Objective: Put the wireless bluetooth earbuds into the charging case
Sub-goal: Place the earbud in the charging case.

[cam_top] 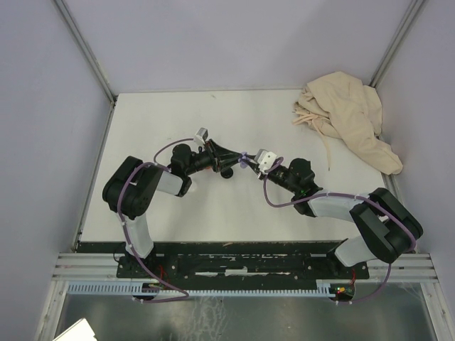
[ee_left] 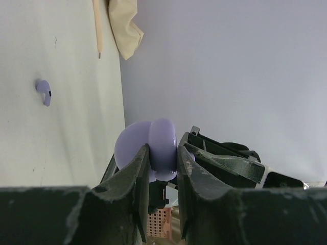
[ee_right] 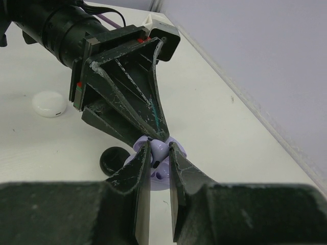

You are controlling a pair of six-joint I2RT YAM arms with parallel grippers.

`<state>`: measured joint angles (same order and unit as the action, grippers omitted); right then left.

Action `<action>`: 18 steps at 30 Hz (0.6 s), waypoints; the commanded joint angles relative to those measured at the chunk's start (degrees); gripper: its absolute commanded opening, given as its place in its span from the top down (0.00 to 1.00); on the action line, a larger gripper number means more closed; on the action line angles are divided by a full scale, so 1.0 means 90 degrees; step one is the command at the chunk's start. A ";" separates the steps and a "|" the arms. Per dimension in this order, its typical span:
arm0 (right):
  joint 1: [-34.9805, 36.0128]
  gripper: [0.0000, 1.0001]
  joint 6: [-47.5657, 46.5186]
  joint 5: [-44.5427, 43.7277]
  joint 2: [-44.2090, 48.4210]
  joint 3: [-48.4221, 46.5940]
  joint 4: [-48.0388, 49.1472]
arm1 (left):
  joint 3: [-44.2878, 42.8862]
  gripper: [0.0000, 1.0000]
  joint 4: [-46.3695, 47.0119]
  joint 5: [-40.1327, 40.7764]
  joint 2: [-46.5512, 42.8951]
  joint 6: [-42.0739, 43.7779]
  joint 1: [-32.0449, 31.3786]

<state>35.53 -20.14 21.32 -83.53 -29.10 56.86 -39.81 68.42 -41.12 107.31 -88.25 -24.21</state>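
Note:
The lavender charging case (ee_left: 153, 143) hangs open above the middle of the table (cam_top: 178, 121), with my left gripper (ee_left: 163, 149) shut on it. From the right my right gripper (ee_right: 159, 148) meets it, shut on a lavender earbud (ee_right: 161, 151) that sits at the case's open sockets (ee_right: 163, 176). In the top view both grippers touch tips at the case (cam_top: 244, 160). A second lavender earbud (ee_left: 44, 92) lies loose on the table beyond the case.
A white round disc (ee_right: 49, 104) and a black round disc (ee_right: 115, 159) lie on the table under the left arm. A crumpled beige cloth (cam_top: 348, 117) with a trailing cord (ee_left: 97, 30) fills the far right corner. Walls close in the table's sides.

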 commanded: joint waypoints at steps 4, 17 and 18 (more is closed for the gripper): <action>0.0031 0.98 -0.0142 -0.0112 0.0022 -0.0086 -0.0019 | -0.0200 0.97 0.0231 -0.0177 -0.0204 -0.0067 -0.0020; 0.0038 0.98 -0.0067 -0.0065 -0.0065 -0.0126 0.0042 | -0.0214 0.97 0.0288 -0.0196 -0.0206 -0.0107 -0.0042; 0.0037 0.98 -0.0053 -0.0060 -0.0071 -0.0132 0.0035 | -0.0220 0.97 0.0295 -0.0196 -0.0204 -0.0107 -0.0037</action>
<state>35.53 -21.12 20.51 -83.57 -29.10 56.18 -39.81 67.81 -41.17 107.31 -88.25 -24.25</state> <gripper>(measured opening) 0.223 0.306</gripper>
